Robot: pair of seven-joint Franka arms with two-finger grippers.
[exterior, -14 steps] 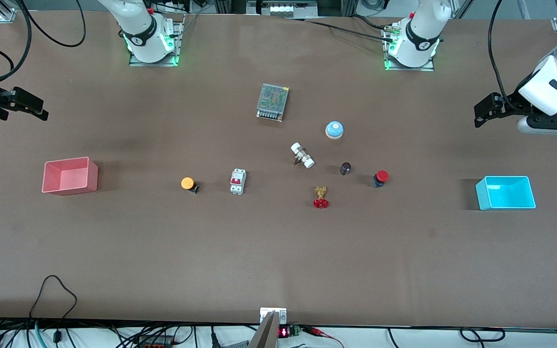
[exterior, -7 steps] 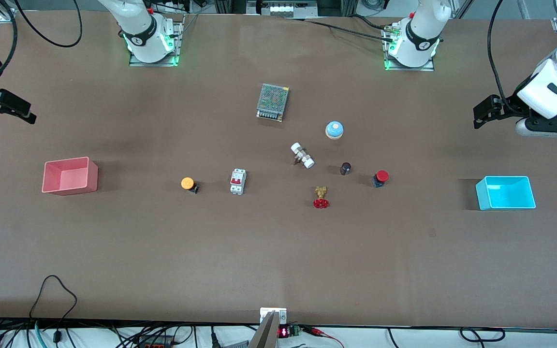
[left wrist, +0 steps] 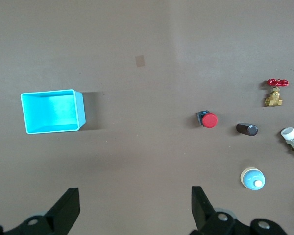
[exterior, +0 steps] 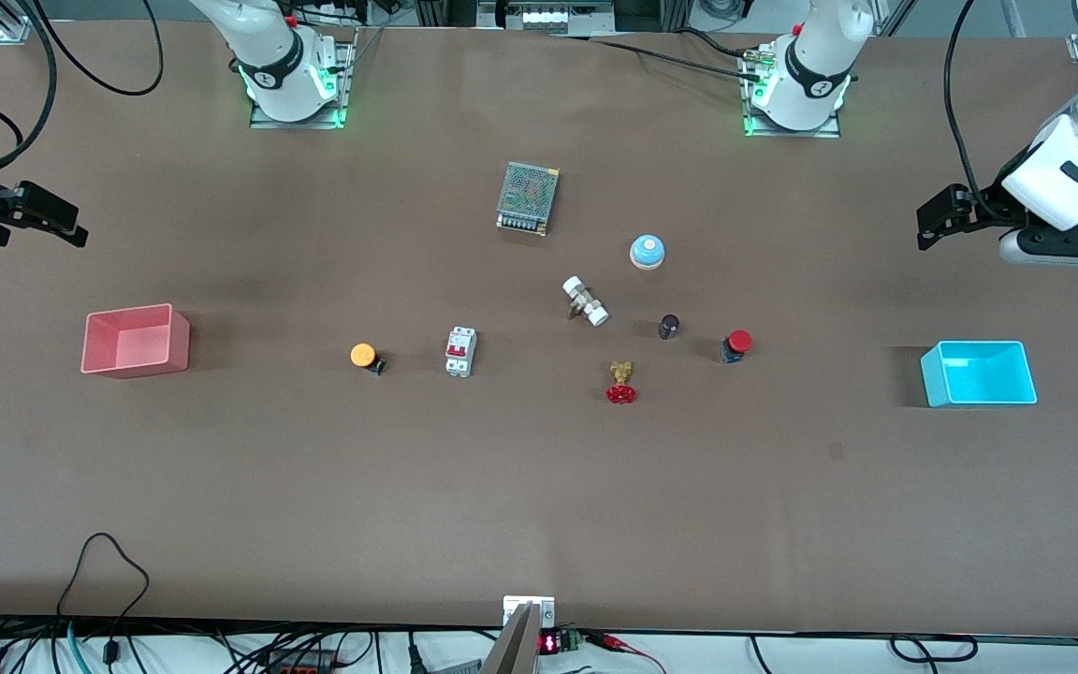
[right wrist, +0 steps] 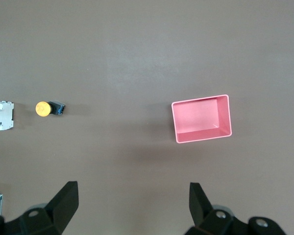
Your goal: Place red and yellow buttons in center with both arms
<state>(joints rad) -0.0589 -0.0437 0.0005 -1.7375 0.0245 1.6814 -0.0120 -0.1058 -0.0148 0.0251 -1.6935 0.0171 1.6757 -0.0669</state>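
Observation:
The red button (exterior: 737, 344) lies on the brown tabletop (exterior: 539, 487), between the table's middle and the left arm's end. It also shows in the left wrist view (left wrist: 208, 119). The yellow button (exterior: 366, 357) lies toward the right arm's end and shows in the right wrist view (right wrist: 46, 108). My left gripper (exterior: 925, 225) hangs open and empty high over the table's end, beside the blue bin (exterior: 979, 373); its wrist view (left wrist: 134, 196) shows wide jaws. My right gripper (exterior: 71, 225) hangs open and empty over its own end of the table (right wrist: 133, 191).
A pink bin (exterior: 135, 340) stands at the right arm's end. Around the middle lie a circuit breaker (exterior: 460, 351), a white fitting (exterior: 586, 300), a dark cylinder (exterior: 669, 326), a brass valve with a red handwheel (exterior: 621, 383), a blue-and-white bell (exterior: 648, 251) and a mesh-covered power supply (exterior: 528, 197).
My right gripper drifted out toward its end of the table, then came back a little and lower. My left arm's wrist shifted slightly. The buttons have not moved.

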